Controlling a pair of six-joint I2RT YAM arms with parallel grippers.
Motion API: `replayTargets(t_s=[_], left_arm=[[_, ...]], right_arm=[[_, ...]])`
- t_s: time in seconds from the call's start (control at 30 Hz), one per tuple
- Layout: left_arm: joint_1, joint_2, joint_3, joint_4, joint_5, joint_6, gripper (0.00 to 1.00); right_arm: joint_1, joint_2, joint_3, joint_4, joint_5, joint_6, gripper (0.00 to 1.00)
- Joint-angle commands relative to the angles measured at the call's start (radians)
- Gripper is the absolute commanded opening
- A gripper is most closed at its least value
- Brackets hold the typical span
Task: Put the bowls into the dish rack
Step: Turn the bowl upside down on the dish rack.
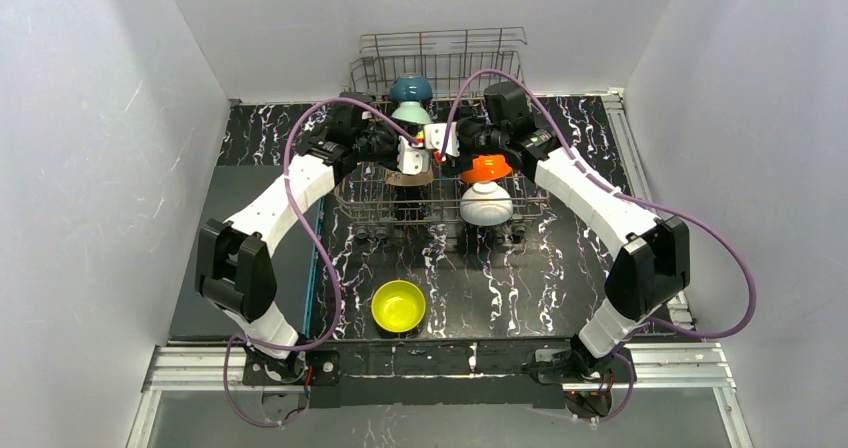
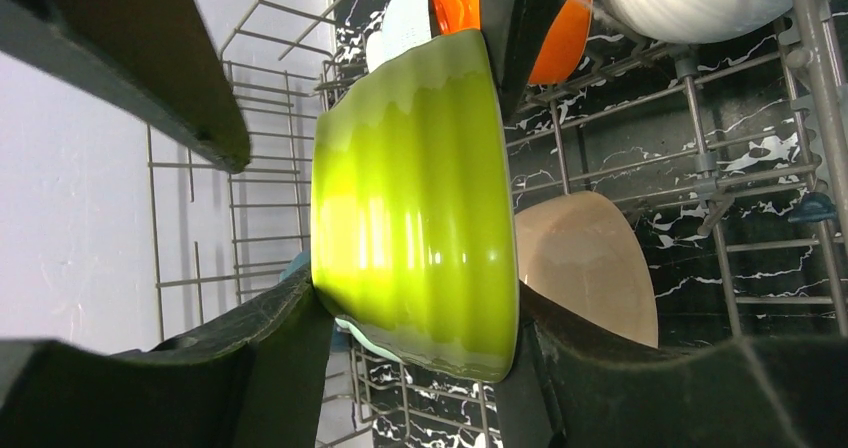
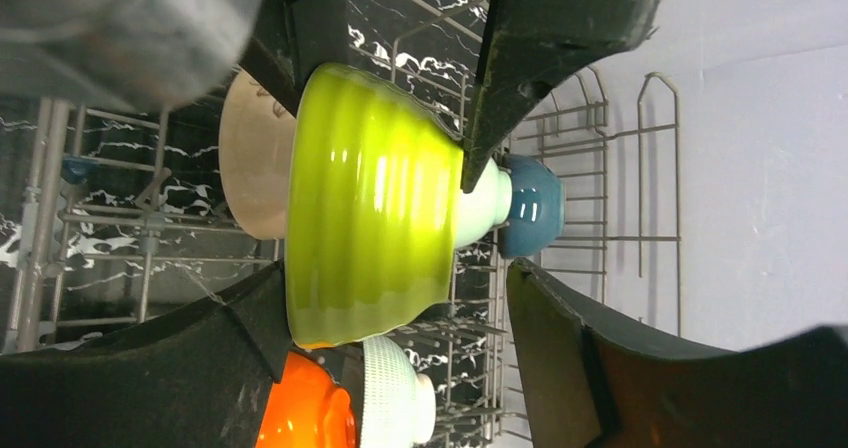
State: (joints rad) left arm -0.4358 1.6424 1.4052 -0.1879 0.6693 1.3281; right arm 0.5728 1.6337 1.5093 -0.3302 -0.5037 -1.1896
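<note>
The left gripper [image 2: 415, 308] is shut on a yellow-green bowl [image 2: 410, 198], holding it on its side over the dish rack [image 1: 445, 63]. One pad is at the bowl's foot and the other at its rim. My right gripper [image 3: 395, 288] is open around the same yellow-green bowl [image 3: 365, 228]. One finger [image 3: 230, 348] sits by the rim and the other finger [image 3: 600, 348] stands apart from the foot. In the top view both grippers [image 1: 405, 153] [image 1: 440, 140] meet over the rack and hide this bowl. A second yellow-green bowl [image 1: 398, 305] lies upright on the table.
In the rack stand a teal-blue bowl [image 1: 410, 89], a mint bowl [image 1: 412, 113], a tan bowl [image 1: 408, 178], an orange bowl [image 1: 487, 168] and a white bowl [image 1: 486, 205]. The tan bowl [image 2: 585, 258] is just behind the held bowl's rim. White walls enclose the table.
</note>
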Motion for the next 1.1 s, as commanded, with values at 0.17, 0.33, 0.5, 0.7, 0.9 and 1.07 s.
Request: replayTargets(t_s=[0.17, 0.33, 0.5, 0.7, 0.9, 1.07], left_arm=[[-0.034, -0.094, -0.032, 0.068, 0.026, 0.019, 0.00], [-0.036, -0.102, -0.050, 0.117, 0.022, -0.006, 0.00], [-0.037, -0.112, -0.073, 0.161, 0.018, -0.009, 0.00], [-0.037, -0.127, -0.097, 0.231, 0.028, -0.039, 0.00], [-0.037, -0.133, -0.100, 0.245, 0.033, -0.061, 0.00], [-0.037, -0.125, -0.097, 0.237, 0.013, -0.052, 0.00]], right_arm=[[0.005, 0.044, 0.036, 0.106, -0.033, 0.060, 0.83], [0.004, 0.069, 0.052, 0.118, -0.048, 0.088, 0.91], [0.003, 0.079, 0.052, 0.138, -0.052, 0.118, 0.82], [-0.002, 0.093, 0.052, 0.156, -0.039, 0.138, 0.81], [-0.013, 0.109, 0.045, 0.170, -0.045, 0.145, 0.75], [-0.019, 0.092, 0.010, 0.215, -0.034, 0.157, 0.30]])
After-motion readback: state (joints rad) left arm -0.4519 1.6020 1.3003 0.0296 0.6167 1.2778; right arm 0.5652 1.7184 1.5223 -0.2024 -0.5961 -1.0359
